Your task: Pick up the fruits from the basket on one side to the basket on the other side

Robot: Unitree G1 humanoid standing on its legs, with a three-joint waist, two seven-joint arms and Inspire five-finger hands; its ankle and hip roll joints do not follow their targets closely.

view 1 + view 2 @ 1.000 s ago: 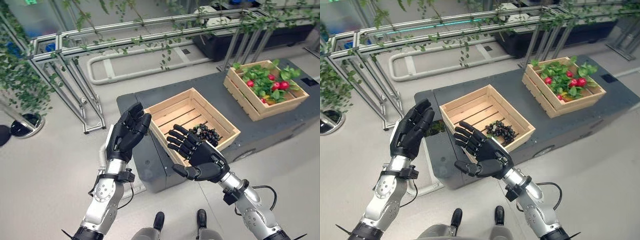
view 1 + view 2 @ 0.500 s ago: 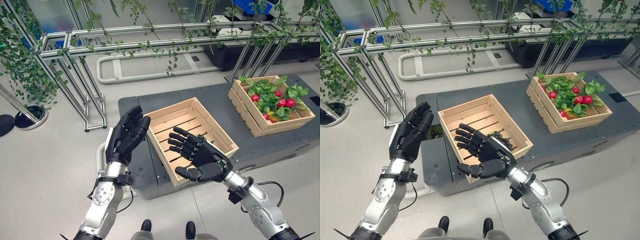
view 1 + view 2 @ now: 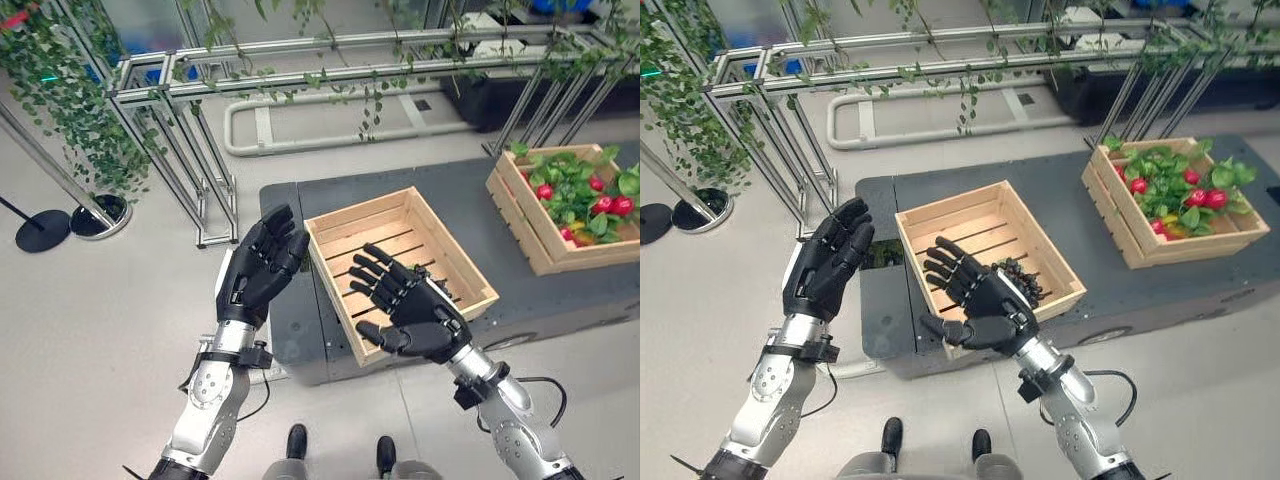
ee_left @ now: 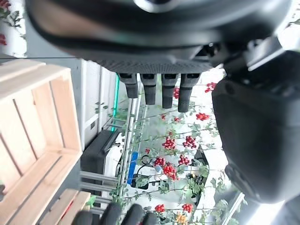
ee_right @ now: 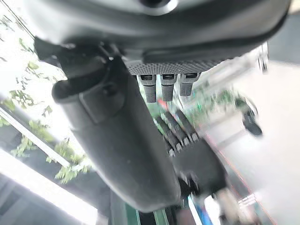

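Right hand raised at about 5 o'clock of the scene, palm turned inward, fingers spread and straight, nothing in it. Hangs over the near edge of the near crate, so part of the crate floor is hidden behind it. Judged a pre-reach pose, not a grasp.

Left hand at about 7 o'clock, just beside the near crate's left wall, palm facing the right hand, fingers straight and close together, empty. In its own wrist view, fingertips extended with nothing between them and the thumb. Both hands apart from any fruit; judged that no pick is yet under way.

Near crate: pale slatted wood, open top, resting on the dark platform at centre. Mostly bare slats. Dark berry cluster visible at the crate's right-near part in the right eye view, just past the right hand. No other contents seen.

Far crate at about 2 o'clock, well apart from the near one, same platform. Packed with green leaves and red fruits; a yellowish item low among the leaves, kind cannot be told.

Beyond, at 11 to 1 o'clock: metal frame rails with hanging vines.
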